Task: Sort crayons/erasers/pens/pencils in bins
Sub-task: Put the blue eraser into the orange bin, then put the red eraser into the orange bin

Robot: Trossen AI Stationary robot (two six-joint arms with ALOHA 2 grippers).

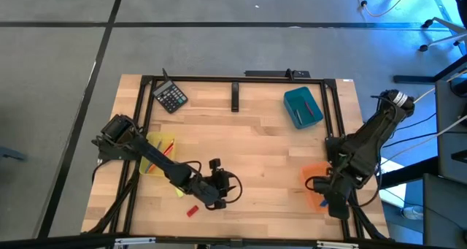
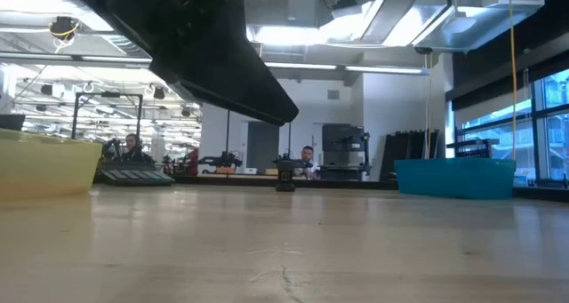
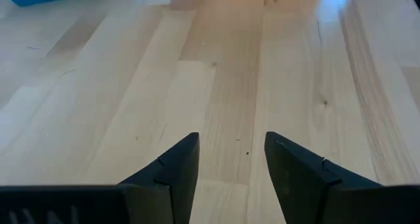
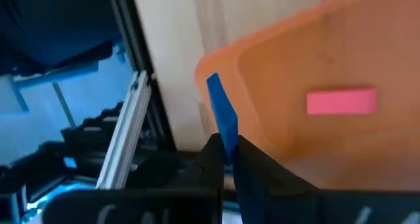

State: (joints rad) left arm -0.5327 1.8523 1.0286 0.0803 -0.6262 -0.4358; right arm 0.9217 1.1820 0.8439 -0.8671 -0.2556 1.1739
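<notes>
A small red eraser block [image 1: 192,211] lies on the wooden tabletop [image 1: 255,147] at lower left of the high view, just left of the left gripper [image 1: 232,187]; the right gripper [image 1: 326,200] hangs over the translucent orange plastic bin [image 1: 312,174] at lower right. In the left wrist view, the fingers [image 3: 177,168] stand apart, empty. In the right wrist view, the fingers [image 4: 211,152] pinch a blue eraser block [image 4: 222,116] at the bin's rim; a pink eraser block [image 4: 342,101] lies inside.
</notes>
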